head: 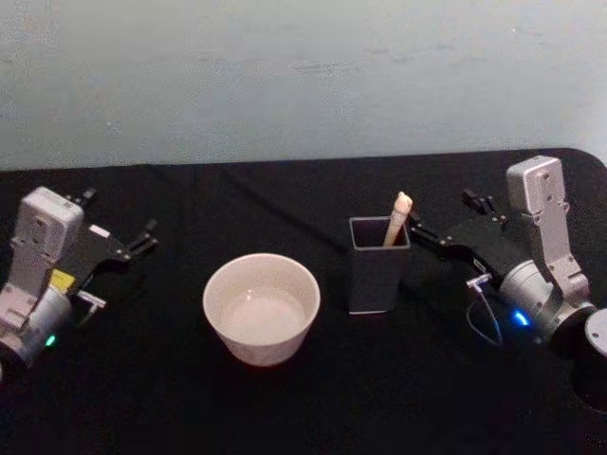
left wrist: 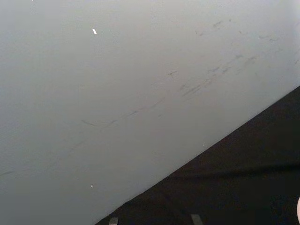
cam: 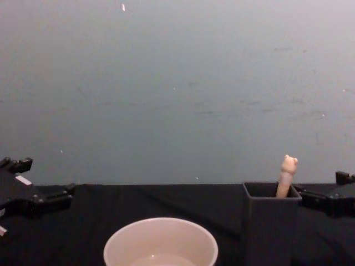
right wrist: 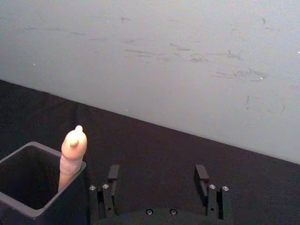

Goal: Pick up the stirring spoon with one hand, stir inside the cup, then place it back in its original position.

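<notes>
The stirring spoon [head: 399, 217] stands in the dark grey square-sided holder [head: 377, 266], leaning against its right-hand corner. Only the beige handle shows above the rim, topped by a small bear-head figure; the bowl is hidden inside. The holder stands upright on the black-covered table [head: 142, 398], just to the right of the cup [head: 262, 307]. The cup is wide, round and cream-white with a thin rim and a pale inside. The right pincer [head: 424, 233] hangs just beside the holder's right side, its fingers [right wrist: 113, 174] spread apart and gripping nothing. The left pincer [head: 145, 238] sits at the table's left edge, well apart from the cup; its fingers look parted and hold nothing.
</notes>
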